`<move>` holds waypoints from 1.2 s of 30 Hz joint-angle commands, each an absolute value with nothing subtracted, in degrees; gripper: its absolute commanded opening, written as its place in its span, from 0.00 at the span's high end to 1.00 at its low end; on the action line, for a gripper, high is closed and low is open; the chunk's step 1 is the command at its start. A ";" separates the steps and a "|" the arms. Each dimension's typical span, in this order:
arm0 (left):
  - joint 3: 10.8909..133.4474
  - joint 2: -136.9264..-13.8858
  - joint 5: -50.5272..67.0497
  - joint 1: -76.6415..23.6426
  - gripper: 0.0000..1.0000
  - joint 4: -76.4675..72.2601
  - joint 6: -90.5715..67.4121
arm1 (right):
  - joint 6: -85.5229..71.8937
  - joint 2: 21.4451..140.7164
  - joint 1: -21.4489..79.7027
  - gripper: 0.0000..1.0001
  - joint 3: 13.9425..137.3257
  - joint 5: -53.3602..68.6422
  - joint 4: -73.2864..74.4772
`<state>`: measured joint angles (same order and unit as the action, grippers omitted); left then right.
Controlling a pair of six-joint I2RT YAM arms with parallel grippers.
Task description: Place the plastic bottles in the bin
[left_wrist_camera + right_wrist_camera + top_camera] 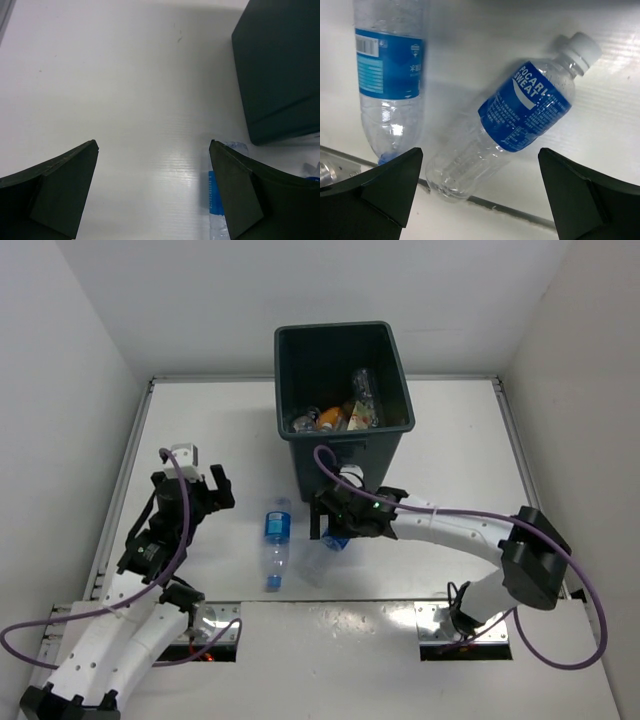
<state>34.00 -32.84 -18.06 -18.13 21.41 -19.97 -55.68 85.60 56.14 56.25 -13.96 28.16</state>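
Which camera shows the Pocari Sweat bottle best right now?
Right wrist: the Pocari Sweat bottle lies whole in frame, label and cap clear. In the top view the right gripper covers most of it. The left wrist gives no clear sight of it.

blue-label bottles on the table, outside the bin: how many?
2. One bottle lies left of the right gripper; the second bottle lies under it, before the bin. The right arm could hide more.
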 commanded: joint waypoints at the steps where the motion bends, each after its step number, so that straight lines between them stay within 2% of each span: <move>1: 35.86 -31.64 -20.92 -19.07 0.00 21.62 -19.78 | -65.37 86.75 55.56 0.00 55.83 -17.14 31.20; 12: 35.86 -31.03 -24.08 -21.36 0.00 21.62 -20.39 | -67.15 91.23 50.45 0.00 47.29 -4.75 21.45; 14: 35.86 -31.03 -24.08 -21.36 0.00 21.62 -20.39 | -66.54 92.29 48.96 0.05 46.59 -2.91 19.44; 21: 35.86 -31.64 -24.08 -21.88 0.00 21.62 -20.39 | -63.64 91.85 50.53 0.38 44.21 -1.32 14.68; 22: 35.86 -31.64 -24.08 -21.88 0.00 21.62 -20.39 | -62.41 90.63 51.41 0.52 44.21 -2.10 13.98; 23: 35.86 -31.64 -24.08 -21.88 0.00 21.62 -20.39 | -60.92 90.01 52.03 0.60 44.21 -3.24 13.97; 24: 35.86 -31.64 -24.08 -21.88 0.00 21.62 -20.39 | -57.78 89.30 53.16 0.76 44.21 -4.56 13.97; 25: 35.86 -31.64 -24.08 -21.88 0.00 21.62 -20.39 | -55.74 88.51 53.70 0.81 44.99 -4.57 13.97; 27: 35.86 -31.64 -24.08 -21.88 0.00 21.62 -20.39 | -48.04 85.70 55.36 0.86 46.31 -3.61 13.97; 30: 35.86 -31.64 -24.08 -21.88 0.00 21.62 -20.39 | -40.19 81.06 57.56 0.89 48.60 -1.42 15.46; 33: 35.86 -31.11 -24.08 -21.88 0.00 21.62 -20.39 | -27.28 77.44 60.46 0.99 51.67 5.52 18.36; 36: 35.86 -31.11 -24.08 -21.88 0.00 21.62 -20.39 | -14.53 73.92 63.72 1.00 57.72 8.53 23.45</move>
<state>34.00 -31.75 -23.62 -21.34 21.87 -20.18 -30.37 78.02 61.30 50.68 3.88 21.23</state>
